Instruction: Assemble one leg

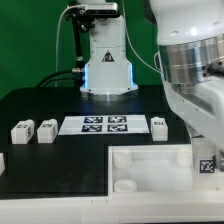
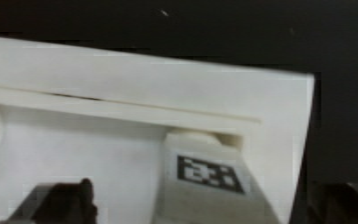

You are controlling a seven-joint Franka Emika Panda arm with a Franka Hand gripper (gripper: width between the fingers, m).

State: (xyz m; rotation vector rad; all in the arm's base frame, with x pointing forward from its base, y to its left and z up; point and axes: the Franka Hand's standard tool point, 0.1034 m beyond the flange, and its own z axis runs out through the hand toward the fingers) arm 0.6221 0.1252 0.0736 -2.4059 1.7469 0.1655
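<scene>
1. Leg [image 2: 208, 170]: chunky white block, black-and-white tag on its face, standing upright on the large white panel [image 2: 140, 90] near a ridge.
2. Gripper [image 2: 149, 205]: two dark fingertips [image 2: 69, 200] visible, one on each side of the leg; spread apart.
3. Exterior view only: three loose white blocks [image 1: 20, 131] [image 1: 45, 130] [image 1: 158, 124] and the marker board [image 1: 105, 125] on the black table [image 1: 50, 170].

A black tabletop [image 1: 40, 105] carries the marker board [image 1: 104, 125], a flat white strip of printed tags lying near its middle. In front of it lies a large white square panel [image 1: 150, 165] with a round corner socket [image 1: 125, 184]. Behind hangs a green backdrop [image 1: 30, 45].
</scene>
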